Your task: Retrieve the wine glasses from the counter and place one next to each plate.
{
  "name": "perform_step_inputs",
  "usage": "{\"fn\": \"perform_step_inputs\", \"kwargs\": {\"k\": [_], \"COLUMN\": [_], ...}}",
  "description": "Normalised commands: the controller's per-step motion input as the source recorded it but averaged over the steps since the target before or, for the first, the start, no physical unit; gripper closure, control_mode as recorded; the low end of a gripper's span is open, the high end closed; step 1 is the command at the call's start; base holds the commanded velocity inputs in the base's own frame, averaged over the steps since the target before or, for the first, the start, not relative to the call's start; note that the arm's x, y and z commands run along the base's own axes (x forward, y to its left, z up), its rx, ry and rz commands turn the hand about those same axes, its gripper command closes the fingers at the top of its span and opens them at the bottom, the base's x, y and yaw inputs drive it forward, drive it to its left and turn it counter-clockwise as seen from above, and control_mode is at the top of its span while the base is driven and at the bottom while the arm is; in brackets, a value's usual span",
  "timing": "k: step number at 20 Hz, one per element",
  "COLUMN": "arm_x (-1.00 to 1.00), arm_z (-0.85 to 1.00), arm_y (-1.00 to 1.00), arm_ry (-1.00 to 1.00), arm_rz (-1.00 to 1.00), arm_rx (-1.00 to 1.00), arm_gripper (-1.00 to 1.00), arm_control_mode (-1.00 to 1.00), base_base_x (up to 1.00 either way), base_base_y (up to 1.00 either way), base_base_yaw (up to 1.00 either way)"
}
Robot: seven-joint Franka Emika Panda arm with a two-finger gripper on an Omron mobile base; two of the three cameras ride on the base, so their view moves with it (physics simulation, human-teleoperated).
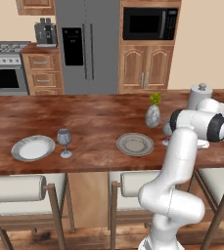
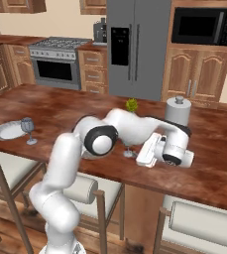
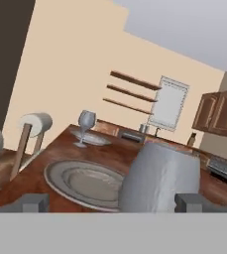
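Round-bowled translucent wine glass (image 3: 157, 181), glossy wood top (image 1: 84, 122)

Wooden island top (image 1: 84, 117), plates (image 1: 33, 148), wine glasses (image 1: 64, 139), vase (image 1: 152, 116)

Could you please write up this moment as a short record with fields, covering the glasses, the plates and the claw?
first wine glass: upright, just right of the left plate
second wine glass: stands right of the right plate; close between the fingertips in the hand view, partly hidden by the arm elsewhere
claw: open, level with the second glass, not closed on it
vase: behind the right plate
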Motion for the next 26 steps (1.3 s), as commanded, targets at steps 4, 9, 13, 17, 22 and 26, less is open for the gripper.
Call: {"fn": "perform_step_inputs", "kwargs": {"k": [4,9,13,17,22,26], "arm_x": [-0.85,-0.94,-0.81,-0.49,-0.29,-0.06], "arm_z": [0.97,1.0,1.0,1.0,0.96,0.66], "arm_y": [0.0,0.34,0.81,0.98,1.0,1.0], "arm_ry": [-0.21,-0.21,-0.23,-0.18,-0.12,-0.05], "arm_rz": [0.0,-0.02,-0.1,-0.14,-0.15,-0.15], "arm_rx": [0.0,0.0,0.0,-0.06,-0.15,-0.2], "arm_gripper": [-1.0,-1.0,-1.0,-1.0,-1.0,-1.0], "arm_control_mode": [-1.0,-1.0,-1.0,-1.0,-1.0,-1.0], "base_base_x": [0.0,0.0,0.0,0.0,0.0,0.0], "base_base_y": [0.0,0.0,0.0,0.0,0.0,0.0], "base_base_yaw": [0.0,0.0,0.0,0.0,0.0,0.0]}}
